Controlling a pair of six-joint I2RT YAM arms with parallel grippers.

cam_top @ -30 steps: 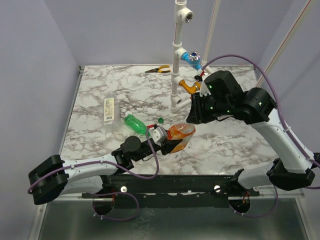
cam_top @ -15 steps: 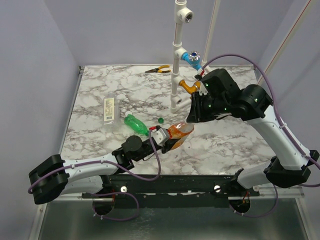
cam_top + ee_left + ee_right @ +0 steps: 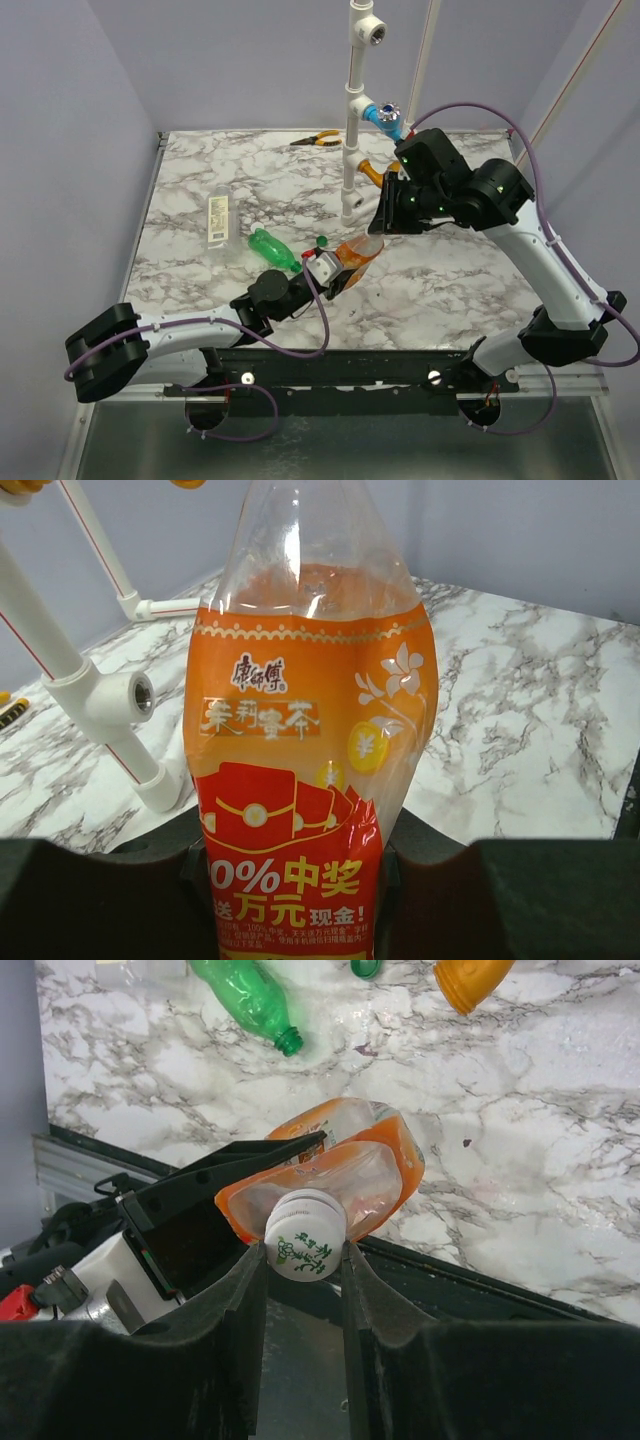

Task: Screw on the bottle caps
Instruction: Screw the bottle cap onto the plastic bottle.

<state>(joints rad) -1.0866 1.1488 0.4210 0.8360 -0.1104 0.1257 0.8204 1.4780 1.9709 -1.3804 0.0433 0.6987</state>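
My left gripper [image 3: 332, 276] is shut on the lower body of the wide orange bottle [image 3: 357, 254], which it holds tilted above the table. The left wrist view shows that orange bottle [image 3: 300, 730] upright between the dark fingers [image 3: 100, 900]. My right gripper [image 3: 305, 1252] is shut on the white cap [image 3: 305, 1247], which sits on the neck end of the orange bottle [image 3: 350, 1170]. The slim green bottle [image 3: 272, 250] lies uncapped on the marble. The dark green cap [image 3: 322, 241] lies beside it. The clear bottle [image 3: 217, 218] lies further left.
A white pipe frame [image 3: 352, 130] stands at the back centre, with a blue tap handle [image 3: 385, 115] and an orange one [image 3: 375, 172]. Pliers [image 3: 318, 139] lie near the far edge. The pipe frame [image 3: 100, 695] is close behind the bottle.
Both arms have shifted slightly toward the far side, carrying the orange bottle and the white cap with them. Both grips are unchanged.
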